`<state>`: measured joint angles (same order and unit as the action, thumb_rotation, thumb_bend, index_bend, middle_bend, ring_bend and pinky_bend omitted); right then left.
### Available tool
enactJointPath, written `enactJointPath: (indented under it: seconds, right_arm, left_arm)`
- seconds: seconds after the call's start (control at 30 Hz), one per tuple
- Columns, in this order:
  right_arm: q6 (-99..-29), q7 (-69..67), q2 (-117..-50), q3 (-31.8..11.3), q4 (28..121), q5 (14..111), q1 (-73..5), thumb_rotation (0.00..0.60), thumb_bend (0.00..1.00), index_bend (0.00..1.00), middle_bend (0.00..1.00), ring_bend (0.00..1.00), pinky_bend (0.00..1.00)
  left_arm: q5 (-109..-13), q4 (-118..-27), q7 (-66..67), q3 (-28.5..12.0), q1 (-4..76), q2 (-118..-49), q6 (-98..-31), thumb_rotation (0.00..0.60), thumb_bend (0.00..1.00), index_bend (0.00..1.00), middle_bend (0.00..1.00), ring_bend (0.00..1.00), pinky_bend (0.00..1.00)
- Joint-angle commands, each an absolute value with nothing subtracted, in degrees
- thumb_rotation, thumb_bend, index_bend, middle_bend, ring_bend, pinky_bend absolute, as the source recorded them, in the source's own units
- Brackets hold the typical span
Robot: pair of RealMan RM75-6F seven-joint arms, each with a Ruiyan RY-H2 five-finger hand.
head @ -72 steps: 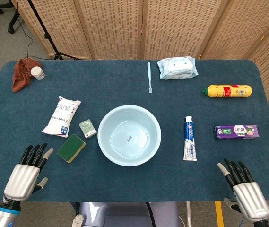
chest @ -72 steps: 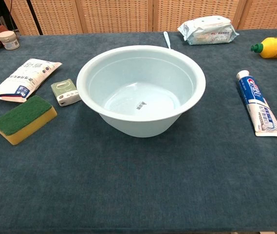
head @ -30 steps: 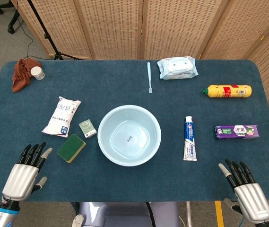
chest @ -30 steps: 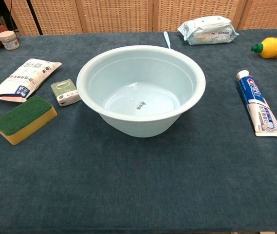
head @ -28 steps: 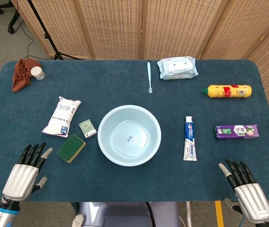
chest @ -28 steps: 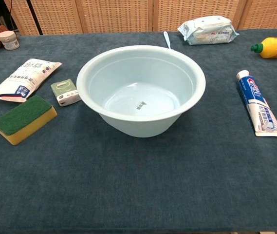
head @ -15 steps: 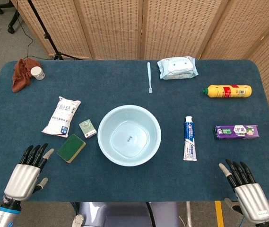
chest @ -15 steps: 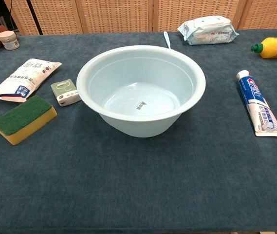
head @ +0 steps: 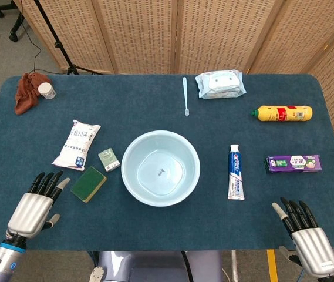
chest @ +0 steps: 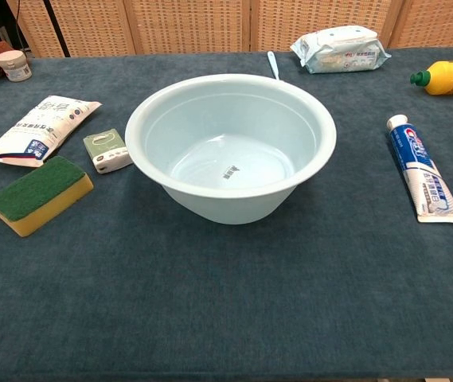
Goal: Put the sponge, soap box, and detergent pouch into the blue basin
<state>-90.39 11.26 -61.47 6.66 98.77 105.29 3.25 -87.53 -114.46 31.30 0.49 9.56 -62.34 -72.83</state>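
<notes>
You are working over a table (head: pixel 155 111) covered in dark blue, felt-like cloth, with woven wicker screens (head: pixel 213 35) standing behind it and grey floor showing at far left. The blue basin (head: pixel 161 168), smooth pale plastic and round, is sitting empty at centre. Left of it, the small green soap box (head: pixel 109 158) is lying just beside the rim; the sponge (head: pixel 88 184), green scouring face up over a yellow body, is resting nearer you; the white detergent pouch (head: pixel 76 144), soft and creased, is lying farther left. Your left hand (head: pixel 34 205) is hovering near the sponge, fingers extended and slightly apart, holding nothing. Your right hand (head: pixel 304 235) is waiting at the near right edge, fingers likewise spread and empty, its wrist cut off by the frame. Neither hand is showing in the chest view. Elsewhere are lying a toothpaste tube (head: pixel 235 172), a purple box (head: pixel 293 163), a yellow bottle (head: pixel 284 113), a wipes pack (head: pixel 220 84), a toothbrush (head: pixel 185 96), and a brown rag (head: pixel 27 92) beside a small white jar (head: pixel 47 90); label print is too small for reading.
</notes>
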Motion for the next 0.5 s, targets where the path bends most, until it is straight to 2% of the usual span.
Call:
enactJointPath:
  seconds: [0.03,0.3,0.5]
  right_arm:
    - [-90.33,11.20,-61.45,6.67,98.74,105.28,3.22,0.600,0.10,0.06,0.00,0.00,0.00]
    - [-90.73,10.44,-61.34,6.53,98.45,105.54,3.11,0.600,0.10,0.06,0.00,0.00,0.00]
    - [-91.26,9.76,-61.34,6.33,98.11,105.59,3.13,0.600,0.10,0.06,0.00,0.00,0.00]
  left_arm:
    - [-83.34,-115.85,32.18,-1.26,12.42,-60.63,-68.83,0.600,0.22,0.00,0.00,0.00,0.00]
    - [-72.71,-114.54,32.95,-3.97,19.52,-58.86,-58.71,0.600,0.21,0.00,0.00,0.00,0.00]
    - [-67.45,-112.75,35.00,-4.63,22.97,-58.93,-55.60,0.600,0.17,0.00,0.00,0.00,0.00]
